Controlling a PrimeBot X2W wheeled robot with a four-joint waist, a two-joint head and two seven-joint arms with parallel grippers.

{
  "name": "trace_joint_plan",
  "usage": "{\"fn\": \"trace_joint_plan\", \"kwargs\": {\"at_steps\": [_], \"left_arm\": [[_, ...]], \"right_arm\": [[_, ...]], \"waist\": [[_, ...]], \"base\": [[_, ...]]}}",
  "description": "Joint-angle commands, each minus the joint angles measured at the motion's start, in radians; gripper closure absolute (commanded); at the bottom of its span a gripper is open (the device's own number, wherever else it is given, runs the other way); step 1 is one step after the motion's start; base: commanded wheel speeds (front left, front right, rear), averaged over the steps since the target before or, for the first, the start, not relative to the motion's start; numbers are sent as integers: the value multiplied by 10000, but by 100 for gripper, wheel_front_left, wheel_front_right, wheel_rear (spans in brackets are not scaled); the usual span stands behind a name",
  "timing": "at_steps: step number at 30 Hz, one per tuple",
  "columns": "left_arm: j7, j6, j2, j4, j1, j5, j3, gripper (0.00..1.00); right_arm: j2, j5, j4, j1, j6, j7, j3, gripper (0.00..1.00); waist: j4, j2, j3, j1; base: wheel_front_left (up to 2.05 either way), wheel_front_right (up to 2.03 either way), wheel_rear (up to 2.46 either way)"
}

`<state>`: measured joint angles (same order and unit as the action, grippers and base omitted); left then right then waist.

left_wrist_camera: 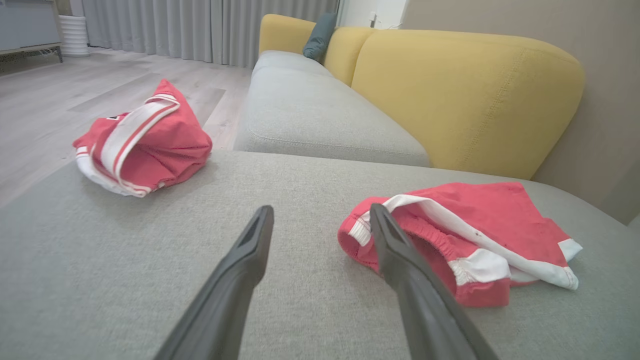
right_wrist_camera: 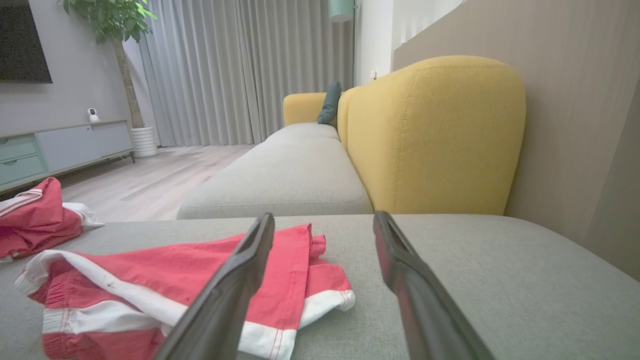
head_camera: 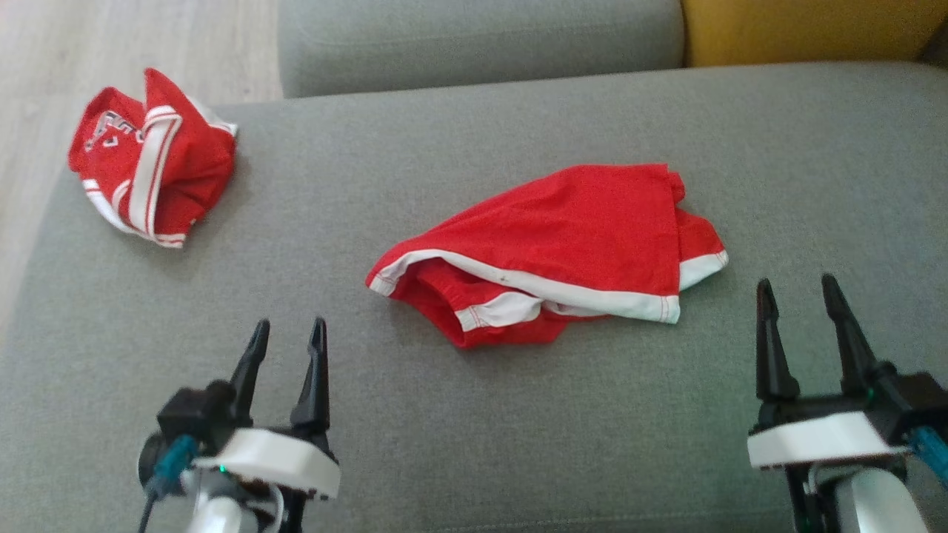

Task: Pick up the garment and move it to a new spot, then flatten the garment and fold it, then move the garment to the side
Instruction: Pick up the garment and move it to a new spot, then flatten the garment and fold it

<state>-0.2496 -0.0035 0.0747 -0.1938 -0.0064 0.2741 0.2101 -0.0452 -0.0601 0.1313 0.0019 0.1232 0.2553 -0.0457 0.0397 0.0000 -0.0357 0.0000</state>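
The red shorts [head_camera: 548, 244] lie bunched near the middle of the grey seat [head_camera: 474, 444]. One layer is flopped over the other, so the white trim [head_camera: 592, 292] runs askew and one leg pokes out toward the seat's right side. We take them for the garment in hand, since they sit between our two arms. They rest on the seat, in neither hand.

The left gripper [head_camera: 289, 326] hangs over the seat's near left part, jaws spread wide and empty, apart from the cloth. The right gripper [head_camera: 795, 285] hangs over the seat's near right part, likewise spread and empty, just short of the trimmed leg.

We judge flattening to be the step now. To do it well we would pinch a single layer at each end: the gathered end toward the seat's left, and the leg hem toward its right. We would lift only enough for the flopped layer to fall free. Then we draw the ends apart and lay the cloth down smoothly at the seat's middle. The likely slips are catching both layers at once or nipping the seat's own cover.

A crumpled red jersey [head_camera: 148, 166] sits at the seat's far left corner, well apart, and we should keep clear of it.
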Motion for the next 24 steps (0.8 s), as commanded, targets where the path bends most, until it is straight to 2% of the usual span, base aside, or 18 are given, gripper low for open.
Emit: {"fn": "trace_joint_plan", "kwargs": {"at_steps": [1,24], "left_arm": [[-121,67,-35,391,-205,-72,-411,0],[-122,113,-242,427,281,-343,-534,0]], "right_arm": [[-51,26,-323,-123,75,65,163,0],[-51,-129,-113,69,75,65,252,0]], "waist": [[-143,0,173,0],[-368,0,338,0]], "base": [[0,0,0],[0,0,0]]}}
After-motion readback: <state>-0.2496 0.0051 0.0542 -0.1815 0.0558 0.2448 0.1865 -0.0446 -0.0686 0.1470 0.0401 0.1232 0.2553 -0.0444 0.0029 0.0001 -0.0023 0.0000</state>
